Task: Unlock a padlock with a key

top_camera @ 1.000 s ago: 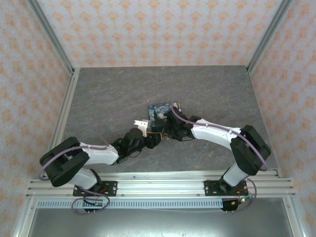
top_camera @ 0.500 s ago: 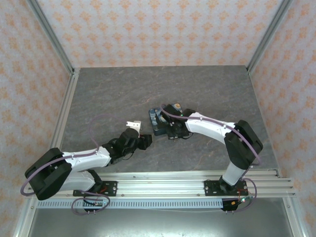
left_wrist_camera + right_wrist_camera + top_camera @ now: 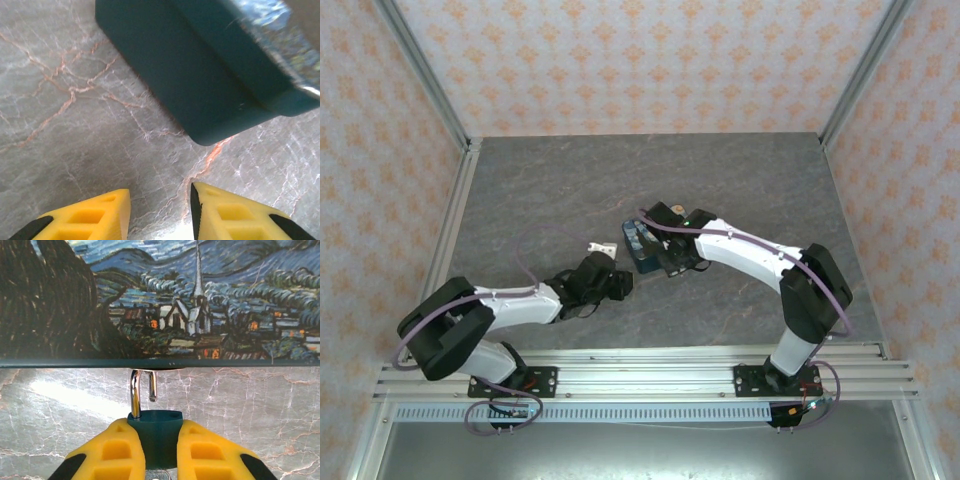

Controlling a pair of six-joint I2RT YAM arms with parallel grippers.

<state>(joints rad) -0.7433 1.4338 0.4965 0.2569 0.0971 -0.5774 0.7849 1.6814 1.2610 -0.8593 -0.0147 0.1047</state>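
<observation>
One padlock (image 3: 155, 426), pinched tight in my right gripper (image 3: 154, 437), its shackle right at the edge of the one painted tin (image 3: 200, 305). My left gripper (image 3: 160, 202), jaws spread, sits just off the tin's corner.

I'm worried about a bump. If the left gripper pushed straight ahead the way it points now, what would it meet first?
Probably the dark teal tin: its rounded corner lies ahead of the left gripper, whose fingers stand apart, with bare table between. How near it is, I cannot judge.
</observation>
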